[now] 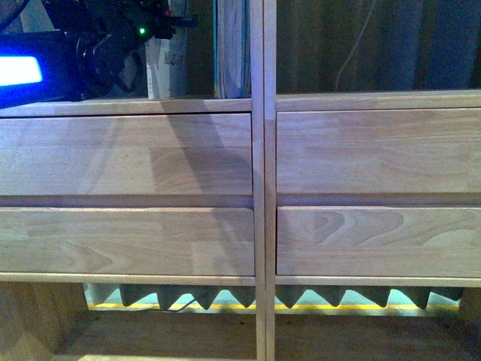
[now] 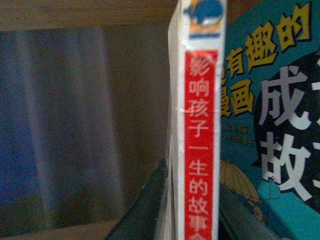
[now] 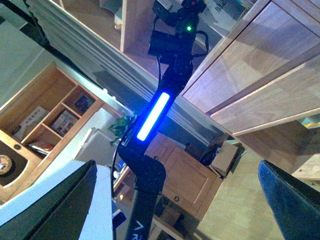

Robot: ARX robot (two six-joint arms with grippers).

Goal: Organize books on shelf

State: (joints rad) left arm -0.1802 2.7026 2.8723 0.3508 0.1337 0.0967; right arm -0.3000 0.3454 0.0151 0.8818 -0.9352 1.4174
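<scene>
Left gripper [image 2: 192,175] pinches the white paperback [image 2: 200,125] upright, 11 o'clock on the shelf [image 1: 259,150]; right gripper [image 3: 175,200] spread, empty. Ease it toward 3 o'clock, against the teal hardback [image 2: 270,125], before you release.

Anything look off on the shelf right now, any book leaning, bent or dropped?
Nothing stands out. The white book sits upright in the left tool, and the teal book stands straight against the centre divider of the shelf. The drawers look shut and even.

The white book [image 2: 200,125] (red spine) stands beside the teal book [image 2: 280,65].
</scene>
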